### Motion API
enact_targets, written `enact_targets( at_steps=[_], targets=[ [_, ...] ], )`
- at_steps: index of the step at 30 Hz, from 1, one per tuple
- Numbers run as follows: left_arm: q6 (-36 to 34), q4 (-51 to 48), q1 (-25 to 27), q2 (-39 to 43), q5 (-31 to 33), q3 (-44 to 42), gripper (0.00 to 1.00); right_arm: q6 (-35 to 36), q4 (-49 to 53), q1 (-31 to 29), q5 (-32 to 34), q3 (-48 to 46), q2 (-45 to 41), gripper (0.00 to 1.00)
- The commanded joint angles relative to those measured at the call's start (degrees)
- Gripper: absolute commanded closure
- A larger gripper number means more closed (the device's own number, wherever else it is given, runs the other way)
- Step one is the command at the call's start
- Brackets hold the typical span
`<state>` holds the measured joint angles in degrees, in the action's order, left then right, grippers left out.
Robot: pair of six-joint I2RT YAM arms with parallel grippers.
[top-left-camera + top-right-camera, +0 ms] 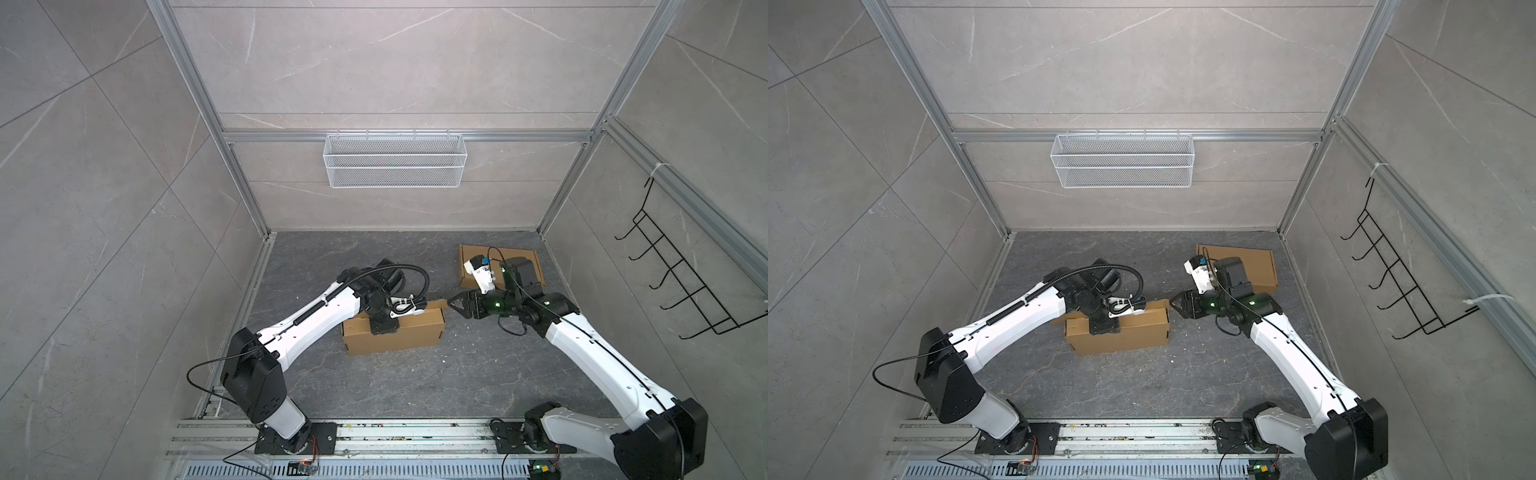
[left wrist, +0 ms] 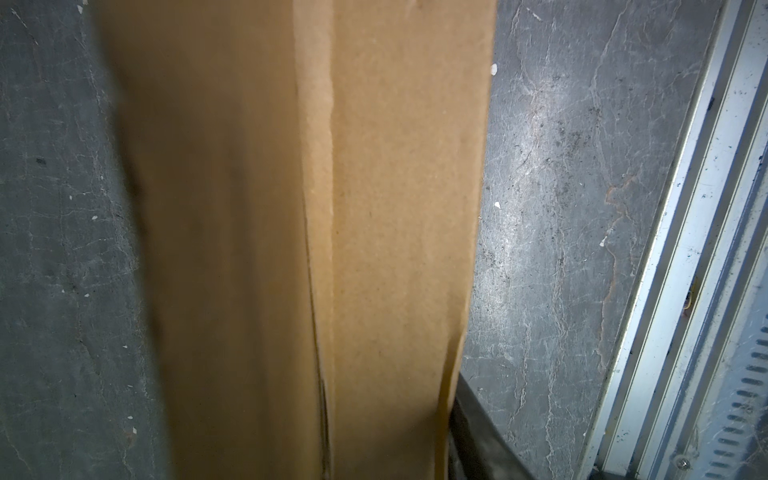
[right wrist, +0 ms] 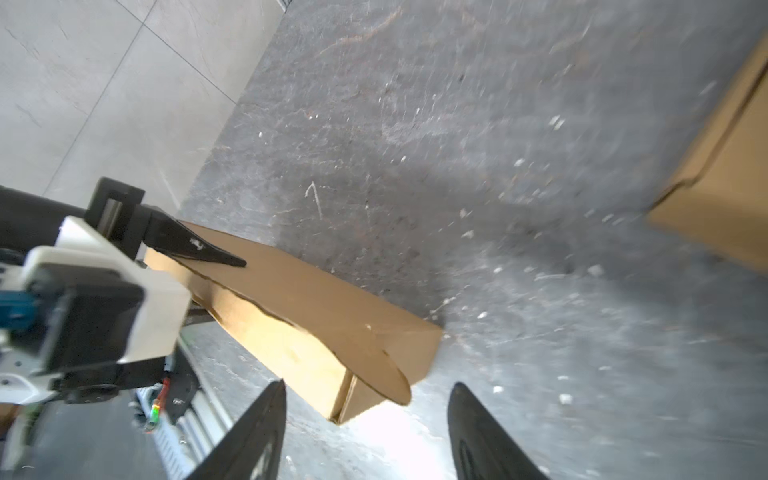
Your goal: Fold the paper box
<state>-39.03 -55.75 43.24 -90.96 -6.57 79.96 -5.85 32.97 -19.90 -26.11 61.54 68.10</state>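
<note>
The paper box (image 1: 411, 332) is a long brown cardboard box lying on the dark floor, in both top views (image 1: 1142, 332). My left gripper (image 1: 384, 328) reaches down over its left half and is part open around it. One black finger (image 2: 469, 436) shows beside the box wall (image 2: 395, 208), and another finger (image 3: 195, 249) lies on the far face. My right gripper (image 1: 453, 305) stands open at the box's right end (image 3: 332, 307). A rounded cardboard flap (image 3: 386, 374) sticks out just ahead of the right gripper (image 3: 368, 384), untouched.
A flat cardboard blank (image 1: 523, 257) lies at the back right, partly under the right wrist. A white wire basket (image 1: 395, 160) hangs on the back wall and a black hook rack (image 1: 685, 282) on the right wall. Aluminium rails (image 1: 374, 436) run along the front.
</note>
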Motion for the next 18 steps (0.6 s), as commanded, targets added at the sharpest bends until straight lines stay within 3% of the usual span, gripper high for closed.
enact_targets(
  at_steps=[1, 10, 18],
  targets=[
    [-0.70, 2.39, 0.04, -2.08, 0.41, -0.77, 0.58, 10.47, 10.74, 0.03, 4.49, 4.74, 1.78, 0.38],
    [-1.05, 2.31, 0.00, -2.91, 0.19, 0.02, 0.58, 14.79, 14.43, -4.25, 7.60, 9.79, 6.81, 0.43],
    [-1.11, 2.24, -0.02, -2.92, 0.25, 0.05, 0.58, 14.46, 13.61, -7.29, 11.08, 11.43, 10.53, 0.51]
  ],
)
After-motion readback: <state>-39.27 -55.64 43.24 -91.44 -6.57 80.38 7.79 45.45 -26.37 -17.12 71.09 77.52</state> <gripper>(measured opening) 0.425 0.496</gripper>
